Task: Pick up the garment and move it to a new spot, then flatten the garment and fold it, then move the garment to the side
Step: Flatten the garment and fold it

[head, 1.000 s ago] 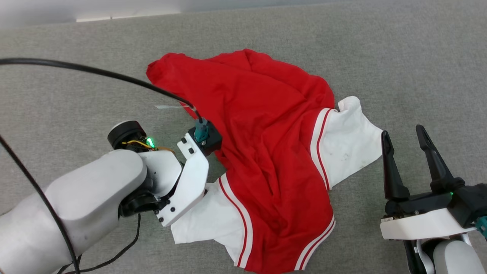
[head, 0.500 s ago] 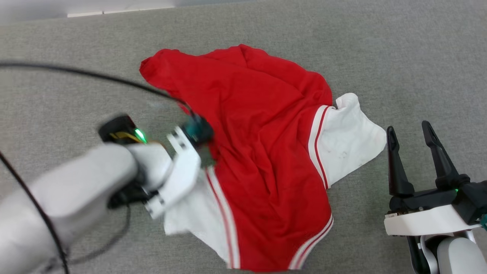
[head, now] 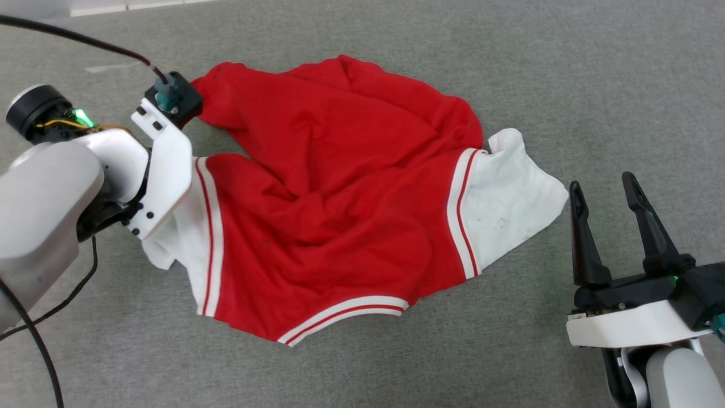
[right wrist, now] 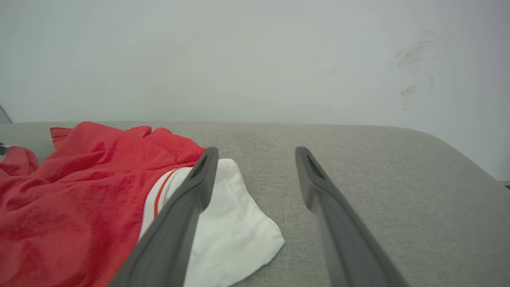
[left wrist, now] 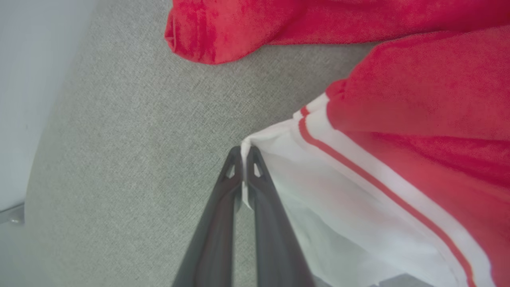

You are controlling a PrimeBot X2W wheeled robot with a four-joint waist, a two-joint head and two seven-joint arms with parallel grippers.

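The left tool (left wrist: pixel 244 153) is gripping only a thin edge of the jersey's white sleeve (left wrist: pixel 303 191). I judge it should be drawing the cloth low and steadily outward, since a sharp tug is likely to slip so small a pinch. The jersey (head: pixel 340 187) is lying crumpled, plain red side up, in the middle of the grey bench (head: pixel 510 68). Its other sleeve (head: pixel 510 198) is pointing toward the right tool (head: pixel 602 182). The left tool's fingers are pressing together with the fold between their tips. The right tool is standing wide open, holding nothing, near that other sleeve but apart from it.
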